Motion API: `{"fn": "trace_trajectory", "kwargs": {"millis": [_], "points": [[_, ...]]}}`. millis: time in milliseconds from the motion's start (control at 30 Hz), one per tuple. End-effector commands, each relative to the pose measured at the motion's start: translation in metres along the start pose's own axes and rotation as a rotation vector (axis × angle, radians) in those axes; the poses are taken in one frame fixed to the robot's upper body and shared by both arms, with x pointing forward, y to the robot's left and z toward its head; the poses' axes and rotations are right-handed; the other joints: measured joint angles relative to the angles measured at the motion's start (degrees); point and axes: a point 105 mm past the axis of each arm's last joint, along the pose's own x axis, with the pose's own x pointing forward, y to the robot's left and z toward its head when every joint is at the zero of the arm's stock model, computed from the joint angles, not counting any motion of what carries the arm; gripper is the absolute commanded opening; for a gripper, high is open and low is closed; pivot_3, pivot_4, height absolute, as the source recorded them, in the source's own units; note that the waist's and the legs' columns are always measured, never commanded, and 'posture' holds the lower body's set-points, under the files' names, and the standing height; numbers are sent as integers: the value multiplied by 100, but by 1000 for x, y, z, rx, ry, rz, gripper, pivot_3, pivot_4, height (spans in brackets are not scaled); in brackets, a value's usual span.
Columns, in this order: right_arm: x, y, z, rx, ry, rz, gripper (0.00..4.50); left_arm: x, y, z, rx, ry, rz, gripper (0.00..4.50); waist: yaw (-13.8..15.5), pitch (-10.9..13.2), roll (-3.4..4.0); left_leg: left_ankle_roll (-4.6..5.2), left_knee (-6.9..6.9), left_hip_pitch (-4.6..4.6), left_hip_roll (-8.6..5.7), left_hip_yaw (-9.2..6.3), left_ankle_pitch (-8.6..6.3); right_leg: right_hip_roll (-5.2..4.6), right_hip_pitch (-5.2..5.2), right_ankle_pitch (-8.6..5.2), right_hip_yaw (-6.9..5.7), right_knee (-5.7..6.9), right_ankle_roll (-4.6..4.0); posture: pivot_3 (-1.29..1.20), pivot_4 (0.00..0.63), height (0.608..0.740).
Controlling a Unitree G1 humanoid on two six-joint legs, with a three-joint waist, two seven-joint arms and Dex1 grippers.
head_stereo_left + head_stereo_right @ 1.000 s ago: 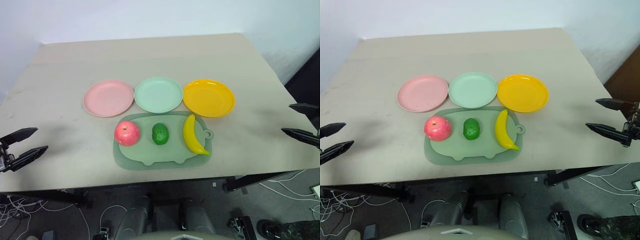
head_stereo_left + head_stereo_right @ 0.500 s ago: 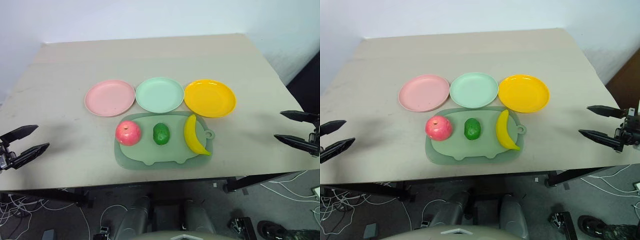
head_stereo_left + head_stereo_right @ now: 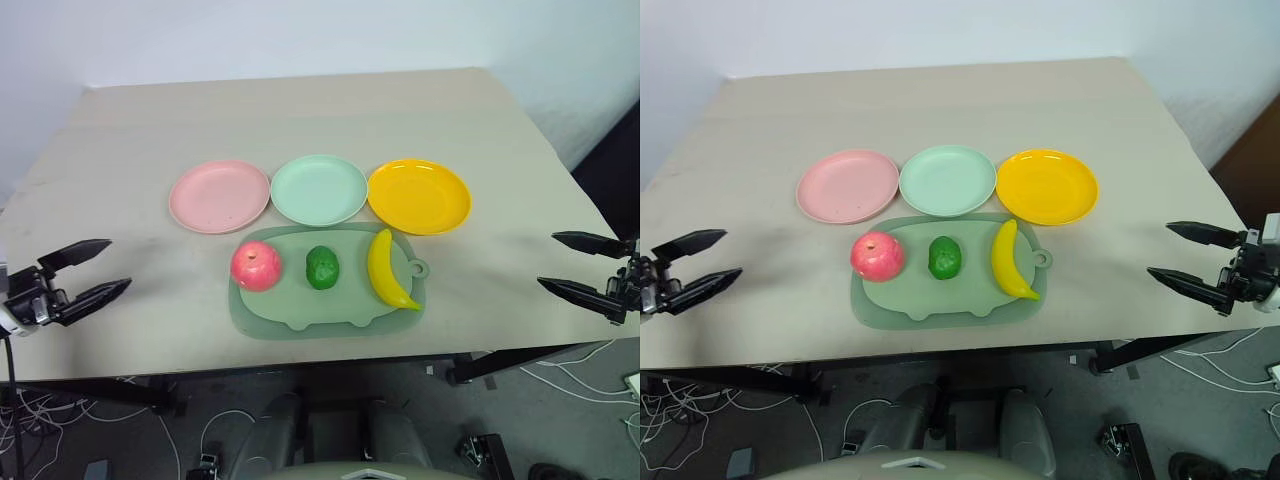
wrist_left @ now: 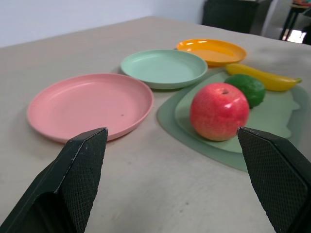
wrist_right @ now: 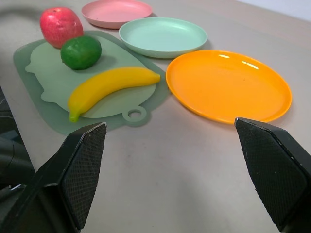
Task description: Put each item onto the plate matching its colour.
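A pink-red apple (image 3: 255, 266), a dark green lime-like fruit (image 3: 321, 268) and a yellow banana (image 3: 385, 270) lie in a row on a green pig-shaped mat (image 3: 290, 310). Behind the mat stand a pink plate (image 3: 219, 196), a mint green plate (image 3: 319, 189) and a yellow-orange plate (image 3: 419, 195), all empty. My left gripper (image 3: 96, 270) hovers open at the table's left edge, left of the apple. Open too, my right gripper (image 3: 572, 264) hangs at the right edge, right of the banana. Both hold nothing.
The beige table (image 3: 300, 115) stretches bare behind the plates. Cables lie on the floor (image 3: 40, 420) below the front edge. A dark opening shows beyond the table's right side.
My left gripper has moved right, in over the table's left edge toward the mat. My right gripper has sunk a little and drifted left. The fruits and plates have not moved.
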Motion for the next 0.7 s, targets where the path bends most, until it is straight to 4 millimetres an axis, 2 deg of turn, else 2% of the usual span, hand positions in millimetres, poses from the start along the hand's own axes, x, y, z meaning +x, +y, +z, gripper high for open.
{"fn": "trace_trajectory", "kwargs": {"millis": [33, 267, 433, 700], "points": [[-1, 5, 14, -41, -41, -1, 4500, 6, -8, 5, 18, 7, -55, 4490, 0, 0, -1, 0, 0, 0, 0, 0, 0, 0, 0, 0, 0, 0, 0, 0, 150, 737], [2, 21, 18, -7, -11, 40, 4500, 16, -25, 4, 14, 43, -168, 4490, 12, 0, -1, 0, 1, 3, 2, 0, 0, 0, 6, -1, 0, 0, -1, 0, 150, 737], [9, 35, 25, 7, 19, 88, 4500, 17, -26, 3, 20, 60, -194, 4490, 6, 0, 0, 0, -3, 3, 4, -1, -1, 0, 4, -2, 0, 0, -2, 0, 150, 737], [37, 50, 43, 70, 27, 114, 4500, 33, -25, 4, 32, 26, -226, 4490, 14, 0, -1, 0, -3, 1, 4, 0, -1, -1, 3, -2, 0, -1, -3, 0, 150, 737]]}}
